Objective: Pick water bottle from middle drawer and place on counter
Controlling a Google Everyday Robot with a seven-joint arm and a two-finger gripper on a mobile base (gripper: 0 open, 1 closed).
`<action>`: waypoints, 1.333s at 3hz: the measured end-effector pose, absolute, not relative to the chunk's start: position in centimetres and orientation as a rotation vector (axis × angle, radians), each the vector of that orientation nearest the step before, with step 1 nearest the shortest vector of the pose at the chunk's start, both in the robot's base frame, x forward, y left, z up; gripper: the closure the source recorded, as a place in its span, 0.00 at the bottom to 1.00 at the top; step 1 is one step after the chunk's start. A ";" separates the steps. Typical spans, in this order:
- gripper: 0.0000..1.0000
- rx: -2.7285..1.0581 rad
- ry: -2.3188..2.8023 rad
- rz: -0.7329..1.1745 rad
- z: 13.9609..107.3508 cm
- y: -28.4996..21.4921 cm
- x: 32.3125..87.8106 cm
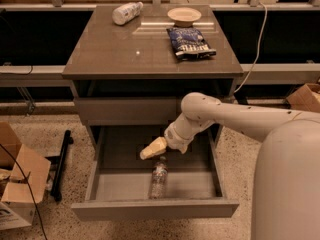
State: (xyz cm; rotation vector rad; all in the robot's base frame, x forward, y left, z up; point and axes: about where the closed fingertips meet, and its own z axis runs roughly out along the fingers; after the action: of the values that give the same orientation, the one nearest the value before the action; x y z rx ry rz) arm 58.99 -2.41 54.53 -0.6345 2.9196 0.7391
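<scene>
cream wedge-shaped gripper [152, 148] is hovering inside the pulled-out wide grey-brown middle drawer [150, 209], grip state not discernible | small clear plastic water bottle [158, 176] with a label band is lying on the plain grey floor just below the gripper, narrow end toward it | glossy grey-brown counter [125, 54] is sitting above the gripper, carrying a fat white bottle [126, 12], a crinkled dark blue bag [190, 42] and a shallow tan bowl [184, 16]

The white rounded robot arm [240, 119] reaches leftward from the right, wrist bent downward; its cream end effector [152, 148] points down-left, low at centre.
</scene>
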 end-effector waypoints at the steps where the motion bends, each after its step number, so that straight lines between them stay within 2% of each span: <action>1: 0.00 -0.521 2.975 0.799 50.1 -0.5 59.9; 3: 0.00 -0.229 3.180 0.760 39.9 0.5 59.0; 4: 0.18 -0.152 3.233 0.753 38.1 0.5 57.8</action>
State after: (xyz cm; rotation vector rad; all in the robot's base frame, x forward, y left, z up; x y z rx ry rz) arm 57.76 0.46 38.09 -0.1521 3.2329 0.7527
